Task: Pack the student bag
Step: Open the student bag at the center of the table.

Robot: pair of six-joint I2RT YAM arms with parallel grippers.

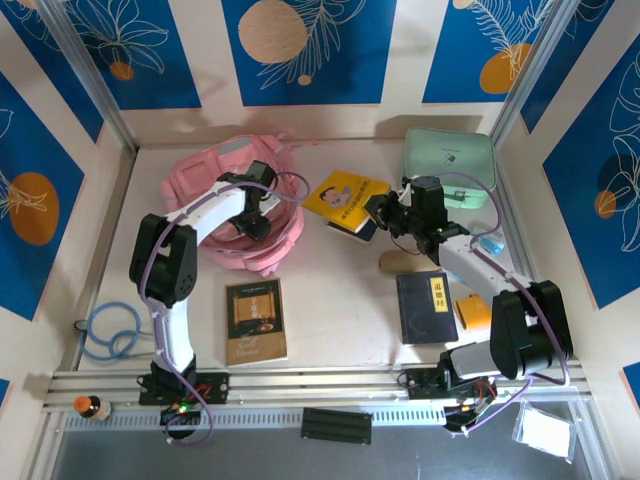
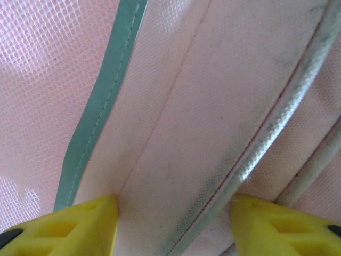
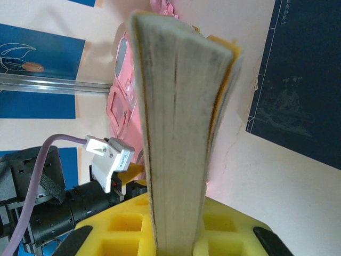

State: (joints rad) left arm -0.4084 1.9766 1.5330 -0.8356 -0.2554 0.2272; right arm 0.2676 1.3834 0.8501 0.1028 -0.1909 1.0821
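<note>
At your left gripper [image 2: 173, 224], the yellow fingers [image 2: 85, 226] stand partway apart and press onto the student bag [image 2: 176, 106], with a flat panel of pink cloth spanning the gap between them. I cannot tell whether they have bitten on it; the cloth there looks unbunched. Just inside one finger a pale reflective piping [image 2: 277, 133] runs away from the hand. Just beyond the other finger is a green trim [image 2: 101, 101], with pink mesh [image 2: 32, 80] outside it.

Expect the bag to handle soft and floppy. Pull on a flat panel and you will likely raise a fold of cloth, not an opening. The piped seam looks like the firmer ridge to pinch. The mesh looks easy to snag, so leave it alone.

Your right gripper [image 3: 176, 229] is clamped on the yellow book [image 3: 176, 106], which stands upright between its fingers, page edges toward the wrist. The book looks stiff and fairly thick, so it will probably need a wide mouth in the bag. Past the book, well out from that hand, lies the bag with your left arm over it.
</note>
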